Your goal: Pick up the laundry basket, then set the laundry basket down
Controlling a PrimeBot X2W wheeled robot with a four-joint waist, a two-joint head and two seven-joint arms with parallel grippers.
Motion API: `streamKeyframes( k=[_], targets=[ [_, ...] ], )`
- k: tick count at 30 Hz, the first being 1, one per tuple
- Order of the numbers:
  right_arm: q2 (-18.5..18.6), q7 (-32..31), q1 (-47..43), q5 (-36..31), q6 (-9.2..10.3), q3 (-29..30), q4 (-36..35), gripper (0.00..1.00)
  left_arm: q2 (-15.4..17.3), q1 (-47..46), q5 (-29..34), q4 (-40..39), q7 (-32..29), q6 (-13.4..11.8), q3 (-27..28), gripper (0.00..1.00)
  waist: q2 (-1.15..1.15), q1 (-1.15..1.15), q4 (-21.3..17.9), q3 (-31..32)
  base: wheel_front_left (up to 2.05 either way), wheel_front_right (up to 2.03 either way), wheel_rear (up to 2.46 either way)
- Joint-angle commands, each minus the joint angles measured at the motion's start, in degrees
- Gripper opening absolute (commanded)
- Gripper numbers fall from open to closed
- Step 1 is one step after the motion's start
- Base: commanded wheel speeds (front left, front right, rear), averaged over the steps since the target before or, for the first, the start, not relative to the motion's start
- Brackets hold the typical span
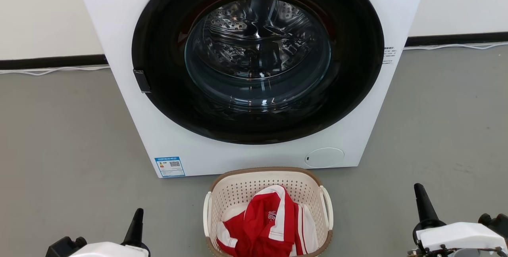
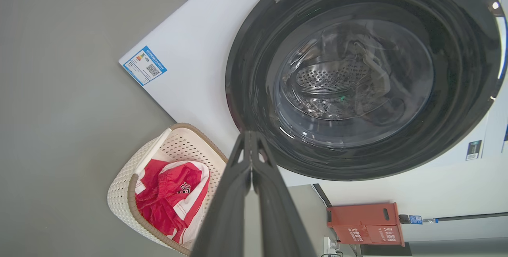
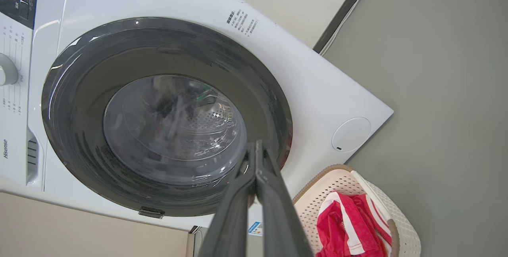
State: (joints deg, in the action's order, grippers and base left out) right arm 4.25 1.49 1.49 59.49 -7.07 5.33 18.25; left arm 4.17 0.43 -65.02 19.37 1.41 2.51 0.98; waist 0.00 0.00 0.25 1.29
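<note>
Where the grey floor (image 1: pixel 59 130) meets the pale wall (image 1: pixel 39 11), a white front-loading washing machine (image 1: pixel 119 31) stands facing the head camera. Its round dark-rimmed door (image 1: pixel 357 90) is closed, and the perforated steel drum (image 1: pixel 258 39) shows through the glass. The laundry basket (image 1: pixel 238 187) sits on the floor directly in front of the machine, centred below the door, with its far brown rim just short of the machine's base. It lies between the two arms and apart from both. A white loop handle is fitted on each short side: the left handle (image 1: pixel 206 213) and the right handle (image 1: pixel 328 207). Inside the basket lies a crumpled red-and-white garment (image 1: pixel 266 225), which covers most of the bottom. The left gripper (image 1: pixel 139 212) is at the lower left of the head view and the right gripper (image 1: pixel 420 189) at the lower right. Each is raised off the floor and touches nothing. In the left wrist view the left gripper (image 2: pixel 251 138) has its fingers pressed together with nothing between them. The right wrist view shows the same condition for the right gripper (image 3: pixel 258 146). A blue energy label (image 1: pixel 170 166) is fixed to the lower left corner of the machine's front panel. A round white service cover (image 1: pixel 324 157) is set into the lower right corner.
</note>
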Motion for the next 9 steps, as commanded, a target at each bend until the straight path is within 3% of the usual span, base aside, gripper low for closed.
streamKeyframes(
  k=[1,9],
  targets=[
    [0.27,-0.69,2.75,1.81,-0.28,-0.59,-1.93,0.00,0.49,-3.75,-1.65,-1.89,-0.52,0.64,1.57,0.00,0.00,0.00,-0.01,-0.04,0.00,0.00,0.00],
    [-0.03,-2.02,3.10,7.40,-0.30,-0.26,-2.35,0.00,0.16,-4.27,-6.27,-2.51,-1.86,1.43,2.29,0.00,0.00,0.00,-0.05,-0.30,0.00,0.00,0.00]
  ],
)
